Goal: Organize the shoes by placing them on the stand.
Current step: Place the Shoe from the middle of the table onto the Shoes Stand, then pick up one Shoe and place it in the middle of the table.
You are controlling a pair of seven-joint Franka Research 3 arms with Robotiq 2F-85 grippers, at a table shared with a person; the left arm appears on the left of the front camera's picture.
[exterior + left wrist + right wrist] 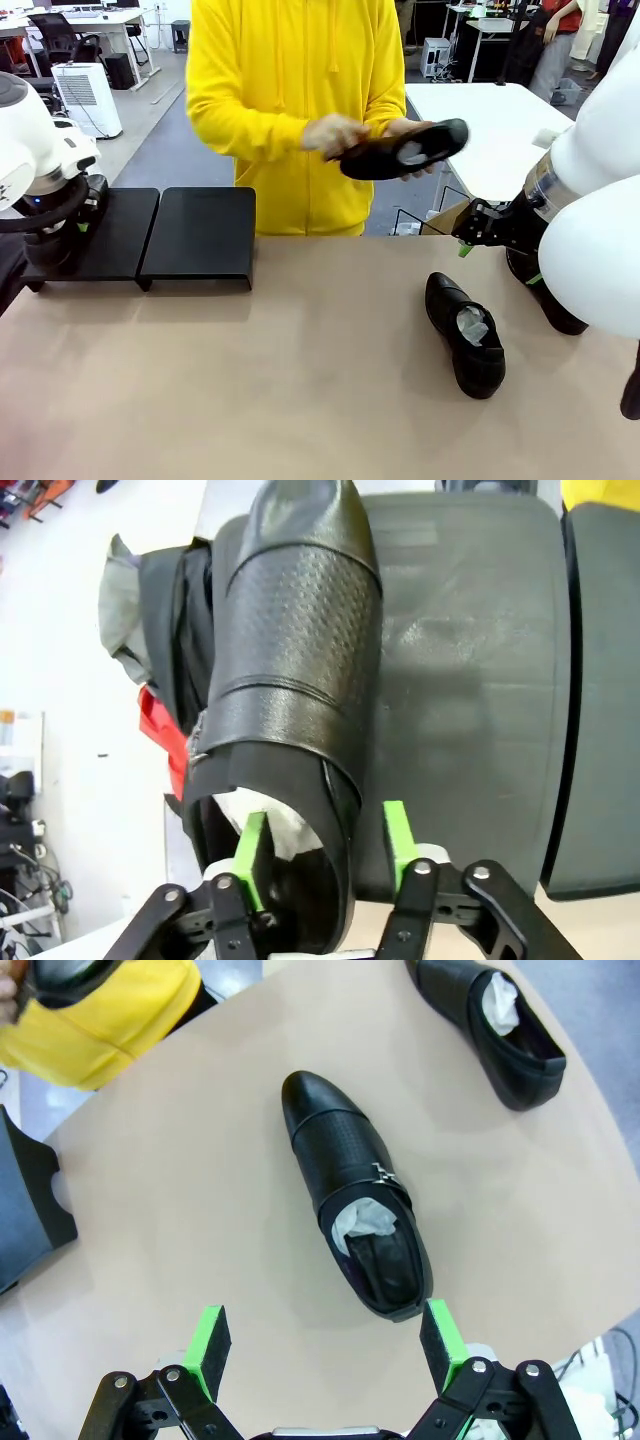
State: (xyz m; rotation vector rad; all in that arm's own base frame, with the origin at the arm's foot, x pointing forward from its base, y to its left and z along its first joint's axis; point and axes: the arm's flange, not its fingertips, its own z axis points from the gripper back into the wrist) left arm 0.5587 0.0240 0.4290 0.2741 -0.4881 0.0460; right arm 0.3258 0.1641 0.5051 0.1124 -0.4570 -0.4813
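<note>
Left tool (322, 825) jaws apart, astride the side wall of placed shoe (300, 650) on stand (470, 680), left panel. Lift straight up (inner pad may snag the paper). Right tool (322, 1318) wide apart above buckled shoe (350, 1180) on worktop (200, 1210).

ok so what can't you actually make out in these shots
- left wrist view: the heel of the placed shoe on the stand runs off the bottom edge.
- front view: the left arm hides that shoe.
- front view: the right arm covers most of the far-right shoe.
- right wrist view: the held shoe is cropped by the top-left corner.
</note>
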